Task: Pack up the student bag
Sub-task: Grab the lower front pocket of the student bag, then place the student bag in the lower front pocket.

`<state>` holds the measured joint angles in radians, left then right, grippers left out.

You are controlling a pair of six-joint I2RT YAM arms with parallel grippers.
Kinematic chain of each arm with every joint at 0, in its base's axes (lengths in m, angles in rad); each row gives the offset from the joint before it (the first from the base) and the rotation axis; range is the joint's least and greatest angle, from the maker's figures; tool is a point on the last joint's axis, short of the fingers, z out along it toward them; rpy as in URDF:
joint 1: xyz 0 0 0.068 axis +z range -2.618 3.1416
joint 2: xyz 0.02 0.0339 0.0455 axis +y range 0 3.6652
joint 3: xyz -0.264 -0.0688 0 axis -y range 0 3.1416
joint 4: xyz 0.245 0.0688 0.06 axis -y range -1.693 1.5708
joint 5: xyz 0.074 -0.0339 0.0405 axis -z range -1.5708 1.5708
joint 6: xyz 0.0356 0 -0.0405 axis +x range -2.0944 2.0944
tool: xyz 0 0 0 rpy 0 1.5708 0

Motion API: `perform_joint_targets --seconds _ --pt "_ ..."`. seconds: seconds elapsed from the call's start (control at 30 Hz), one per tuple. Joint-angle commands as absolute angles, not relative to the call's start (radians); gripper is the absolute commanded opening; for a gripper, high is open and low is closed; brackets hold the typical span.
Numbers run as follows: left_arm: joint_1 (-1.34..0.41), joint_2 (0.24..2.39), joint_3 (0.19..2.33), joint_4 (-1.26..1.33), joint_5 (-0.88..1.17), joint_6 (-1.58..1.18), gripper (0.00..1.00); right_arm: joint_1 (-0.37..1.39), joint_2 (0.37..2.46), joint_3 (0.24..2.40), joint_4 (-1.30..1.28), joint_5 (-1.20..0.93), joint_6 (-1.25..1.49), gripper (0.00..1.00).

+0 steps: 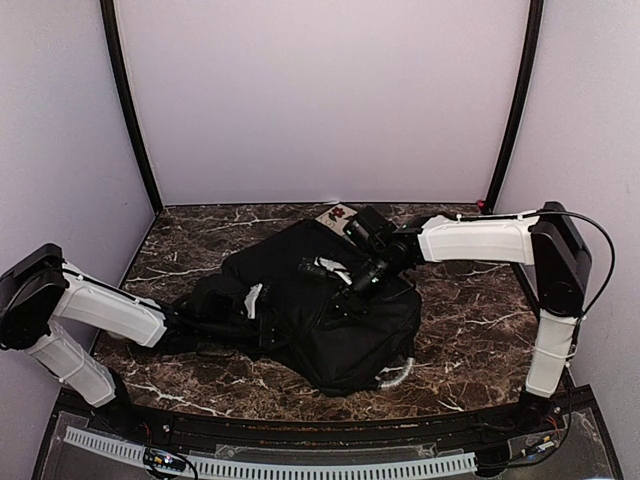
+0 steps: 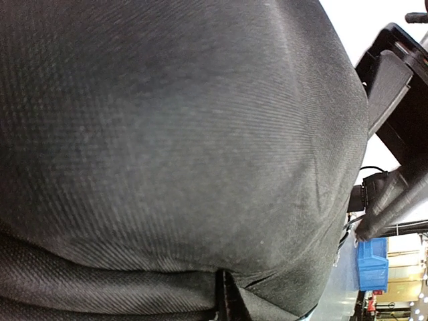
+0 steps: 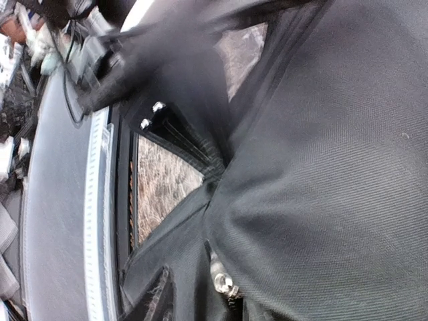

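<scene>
The student bag (image 1: 320, 320), a big black backpack, lies flat across the middle of the marble table, its grey-white handle (image 1: 397, 375) at the near right. My left gripper (image 1: 190, 325) is at the bag's left end. Black fabric (image 2: 167, 134) fills the left wrist view, and the gripper (image 2: 227, 301) is shut on a pinched fold of it. My right gripper (image 1: 358, 285) is at the middle of the bag, at its zipper. The right wrist view shows bag cloth (image 3: 321, 167) and a metal zipper pull (image 3: 224, 284) next to one dark finger (image 3: 152, 301); the other finger is hidden.
A small white item with red marks (image 1: 338, 212) lies at the table's back edge behind the bag. Bare marble (image 1: 470, 320) shows to the right of the bag and along the near edge. Black frame posts (image 1: 130, 110) stand at the back corners.
</scene>
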<state>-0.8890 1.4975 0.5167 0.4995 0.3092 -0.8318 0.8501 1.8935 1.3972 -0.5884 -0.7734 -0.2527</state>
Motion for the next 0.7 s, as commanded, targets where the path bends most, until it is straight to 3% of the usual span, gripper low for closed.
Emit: perform_joint_targets --seconds 0.0,0.1,0.13,0.23,0.33,0.43,0.57,0.67 --pt "-0.922 1.393 0.528 0.578 0.304 -0.755 0.0 0.885 1.88 1.359 -0.397 -0.885 -0.155 0.29" --pt "-0.924 1.344 0.521 0.523 0.269 -0.73 0.0 0.852 1.834 1.284 -0.276 -0.925 -0.064 0.05" --pt "-0.925 1.328 0.522 0.496 0.255 -0.723 0.05 0.846 1.828 1.262 -0.253 -0.94 -0.05 0.0" --pt "-0.949 1.248 0.54 0.384 0.151 -0.678 0.22 0.843 1.829 1.25 -0.235 -0.999 -0.056 0.0" --pt "-1.006 1.174 0.559 0.362 0.084 -0.604 0.28 0.843 1.82 1.238 -0.215 -1.054 -0.045 0.0" --pt "-1.046 1.166 0.574 0.398 0.11 -0.538 0.29 0.843 1.806 1.225 -0.197 -1.097 -0.046 0.0" --pt "-1.063 1.202 0.567 0.556 0.235 -0.533 0.17 0.841 1.798 1.209 -0.181 -1.115 -0.041 0.0" --pt "-1.077 1.179 0.551 0.628 0.259 -0.55 0.17 0.835 1.804 1.196 -0.169 -1.092 -0.034 0.0"
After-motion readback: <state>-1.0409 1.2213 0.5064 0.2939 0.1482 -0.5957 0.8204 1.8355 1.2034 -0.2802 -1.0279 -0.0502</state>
